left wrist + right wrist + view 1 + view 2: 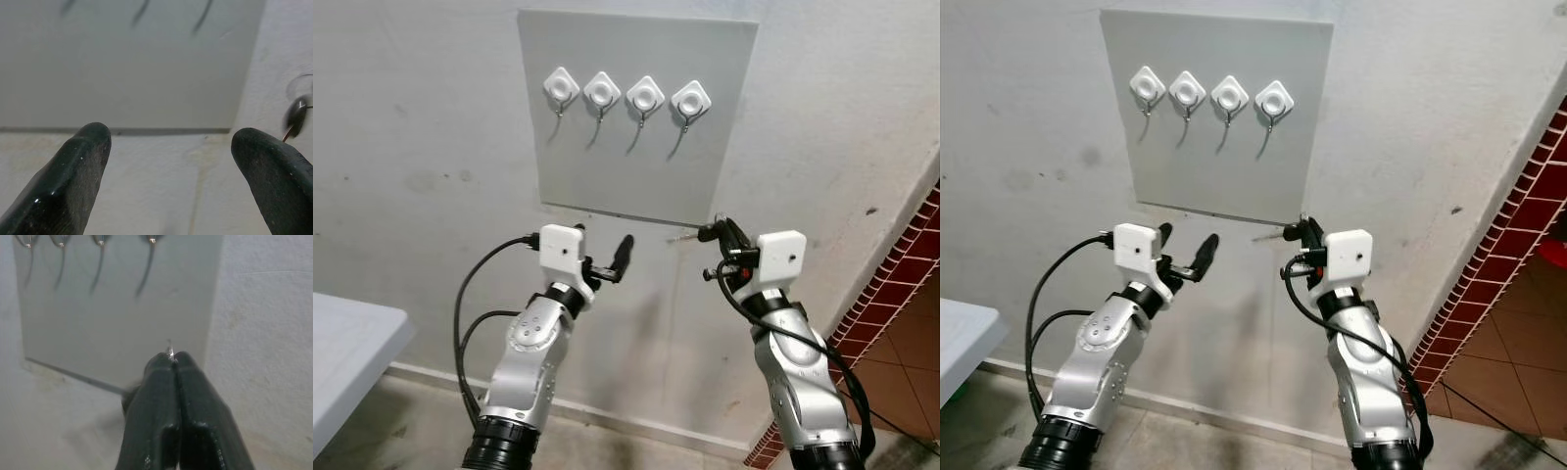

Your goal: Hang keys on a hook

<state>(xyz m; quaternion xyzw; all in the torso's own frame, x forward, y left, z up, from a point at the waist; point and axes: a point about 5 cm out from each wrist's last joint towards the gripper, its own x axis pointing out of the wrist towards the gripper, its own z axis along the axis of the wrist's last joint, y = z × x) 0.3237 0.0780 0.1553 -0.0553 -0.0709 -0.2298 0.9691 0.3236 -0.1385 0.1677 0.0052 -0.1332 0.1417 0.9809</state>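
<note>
Below the grey board (pixel 636 113), the right gripper (pixel 720 230) is seen pinched tight on the keys (pixel 685 235), under the rightmost hook (pixel 690 103). The left gripper (pixel 171 161) is seen wide apart, holding nothing. Carrying is judged under way; raising toward that hook is required next.

A plain room of a home, likely an entry or utility corner. The wall (pixel 431 147) is rough, stained whitewashed plaster. A grey board (pixel 636 176) is fixed to it, carrying a row of four white stick-on hooks (pixel 625 95). On the right, red brick-pattern tiles (pixel 901 264) line the lower wall above a reddish tiled floor (pixel 911 362). A white counter (pixel 352 343) corner stands at left.
</note>
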